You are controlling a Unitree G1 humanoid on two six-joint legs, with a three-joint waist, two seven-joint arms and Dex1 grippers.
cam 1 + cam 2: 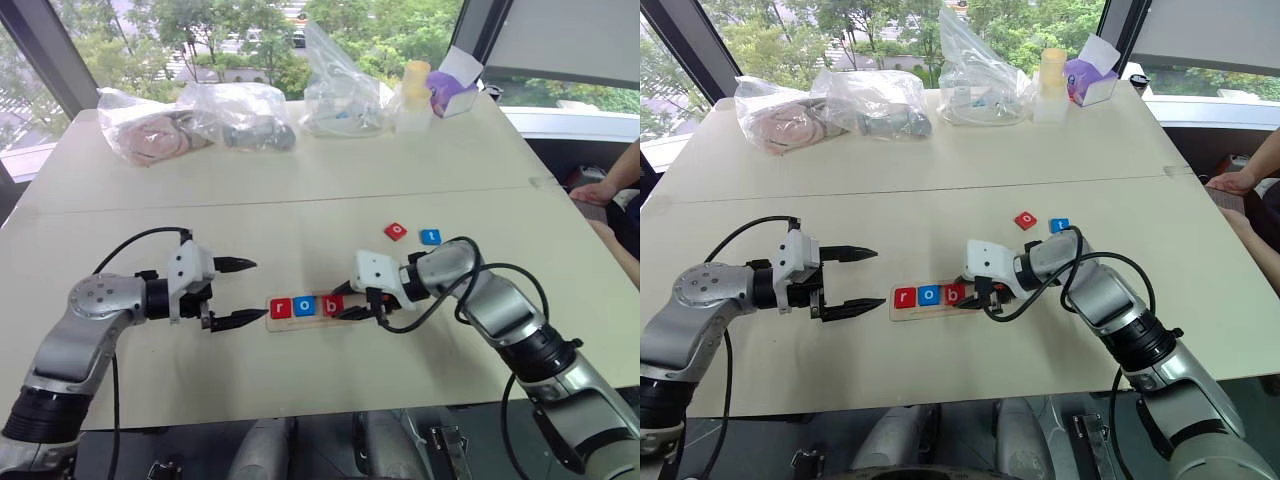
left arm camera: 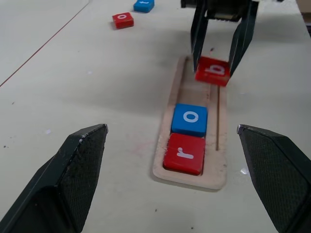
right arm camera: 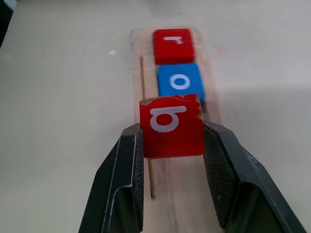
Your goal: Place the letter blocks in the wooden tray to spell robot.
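Observation:
The wooden tray (image 2: pixel 214 182) lies on the table between my two grippers. A red "r" block (image 2: pixel 184 153) and a blue "o" block (image 2: pixel 190 119) lie side by side at its left end. My right gripper (image 1: pixel 346 303) is shut on a red "b" block (image 3: pixel 171 127). It holds the block tilted, just over the tray beside the blue "o". My left gripper (image 1: pixel 258 290) stands open, a little left of the tray's end, with nothing in it. A red "o" block (image 1: pixel 396 232) and a blue "t" block (image 1: pixel 430 237) lie loose on the table behind the right arm.
Three plastic bags (image 1: pixel 150 125) (image 1: pixel 245 115) (image 1: pixel 340 90) sit along the table's far edge, with a pale bottle (image 1: pixel 413 95) and a purple box (image 1: pixel 455 90) beside them. A person's arm (image 1: pixel 610 185) rests at the table's right edge.

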